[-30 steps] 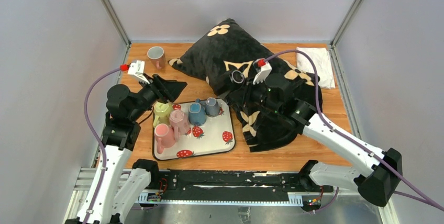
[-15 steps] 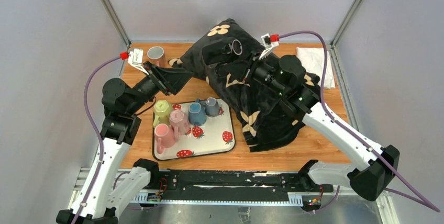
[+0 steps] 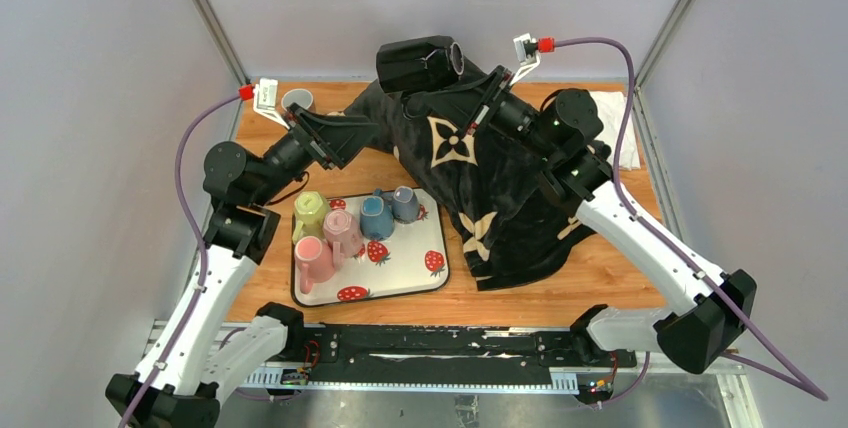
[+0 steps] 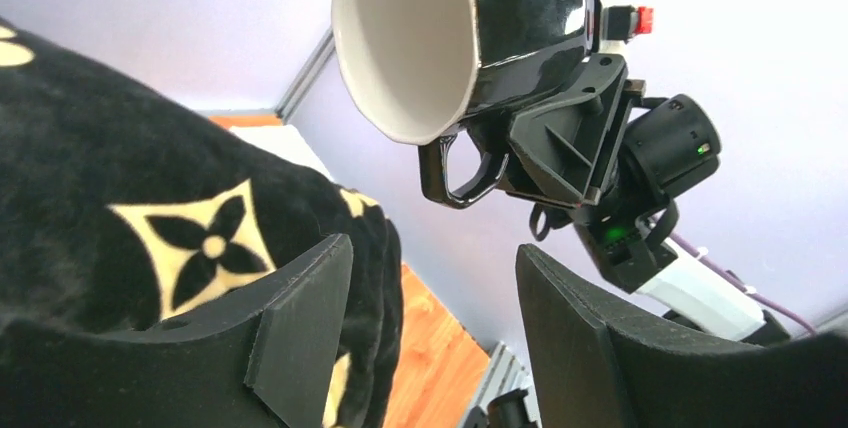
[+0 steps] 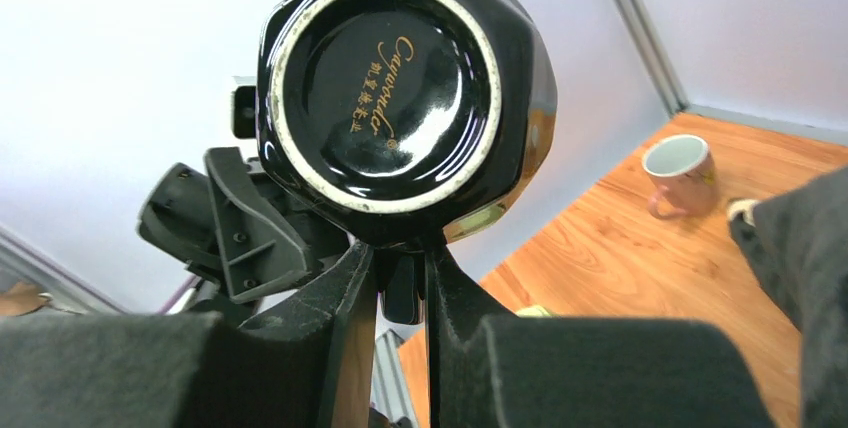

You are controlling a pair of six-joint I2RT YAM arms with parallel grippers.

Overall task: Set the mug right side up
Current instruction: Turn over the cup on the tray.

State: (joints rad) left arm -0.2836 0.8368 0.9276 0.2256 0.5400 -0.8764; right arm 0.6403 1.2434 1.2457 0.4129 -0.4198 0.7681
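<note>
Well above the cushion (image 3: 480,183), right gripper (image 5: 400,273) clamps the black mug (image 3: 415,63) by its handle; left gripper (image 4: 432,258) gapes.

Glossy black faceted ceramic mug (image 5: 385,98): gold cursive brand on recessed base, apparently "Caywonder"; a line of smaller characters beneath, illegible.

Glossy black ceramic mug (image 5: 400,98), plush velvety cushion (image 3: 500,188), wood-grain tabletop (image 3: 600,288), matt plastic left end effector (image 4: 432,248)

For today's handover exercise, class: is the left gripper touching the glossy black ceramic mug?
Apart. In the left wrist view, the open left gripper sits below the mug, bare wall showing between.
</note>
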